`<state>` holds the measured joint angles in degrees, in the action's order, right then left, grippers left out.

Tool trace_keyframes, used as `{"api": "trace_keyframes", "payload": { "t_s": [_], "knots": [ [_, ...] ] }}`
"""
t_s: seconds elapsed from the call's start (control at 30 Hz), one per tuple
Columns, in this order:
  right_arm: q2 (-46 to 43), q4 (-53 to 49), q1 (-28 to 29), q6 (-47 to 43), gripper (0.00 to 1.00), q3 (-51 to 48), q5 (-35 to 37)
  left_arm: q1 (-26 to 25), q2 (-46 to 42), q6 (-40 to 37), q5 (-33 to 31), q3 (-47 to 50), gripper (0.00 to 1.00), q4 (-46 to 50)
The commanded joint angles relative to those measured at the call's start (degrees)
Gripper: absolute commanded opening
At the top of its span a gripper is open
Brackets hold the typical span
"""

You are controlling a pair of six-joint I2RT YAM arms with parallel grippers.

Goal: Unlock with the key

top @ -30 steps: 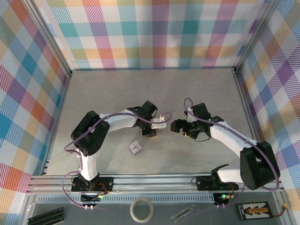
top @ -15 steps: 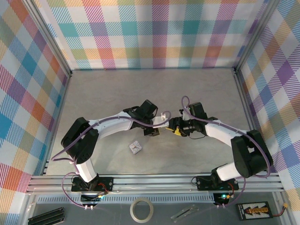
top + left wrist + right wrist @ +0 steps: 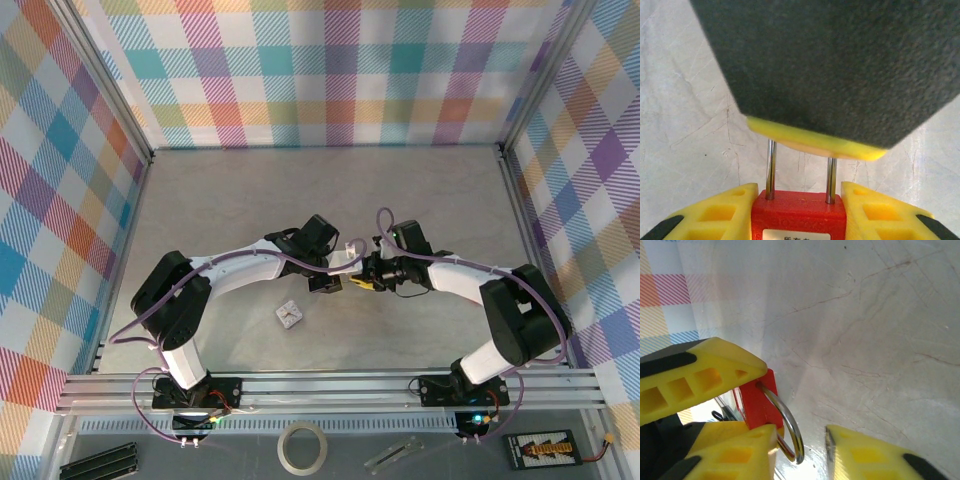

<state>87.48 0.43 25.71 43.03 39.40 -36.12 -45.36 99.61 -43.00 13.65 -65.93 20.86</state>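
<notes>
Fingers (image 3: 730, 222) of our left gripper (image 3: 799, 192) clamp the red padlock (image 3: 799, 216) above mid-table (image 3: 300, 200), its long axis running left-right and its shackle (image 3: 771, 167) pointing right into our right gripper (image 3: 362, 282), whose grip we cannot tell.

White block (image 3: 290, 315) on table (image 3: 250, 200); tape roll (image 3: 302, 446).
</notes>
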Motion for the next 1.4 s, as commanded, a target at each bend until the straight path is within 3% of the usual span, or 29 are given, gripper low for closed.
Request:
{"api": "trace_keyframes", "payload": {
  "t_s": [0.0, 0.3, 0.87, 1.1, 1.13, 1.3, 1.37],
  "knots": [
    [0.31, 0.16, 0.30, -0.12, 0.20, 1.64, -0.80, -0.92, -1.36, 0.38, 1.41, -0.21, 0.21, 0.47],
    [-0.64, -5.85, -0.20, -1.78, 0.00, 3.84, 2.96, -1.46, -2.29, 0.55, 0.27, 2.01, 0.20, 0.36],
    [-8.32, -11.80, -6.94, -3.70, 0.00, 2.32, 3.60, -1.41, -0.86, 0.90, -1.82, 3.29, 0.19, 0.49],
    [-8.21, -12.19, -7.26, -3.47, 0.00, 2.81, 2.19, -1.51, -0.56, 1.78, -2.10, 2.56, 0.13, -0.22],
    [-8.17, -12.42, -7.27, -3.51, 0.05, 2.88, 2.19, -1.55, -0.60, 1.94, -2.13, 2.40, 0.13, -0.20],
    [-8.37, -14.35, -7.43, -3.74, 0.52, 3.73, 3.74, -1.52, -1.31, 1.98, -2.23, 1.96, 0.11, 0.01],
    [-8.63, -15.52, -7.44, -3.99, 0.63, 4.30, 4.70, -1.49, -1.56, 1.96, -2.26, 1.84, 0.10, 0.30]
  ]
}}
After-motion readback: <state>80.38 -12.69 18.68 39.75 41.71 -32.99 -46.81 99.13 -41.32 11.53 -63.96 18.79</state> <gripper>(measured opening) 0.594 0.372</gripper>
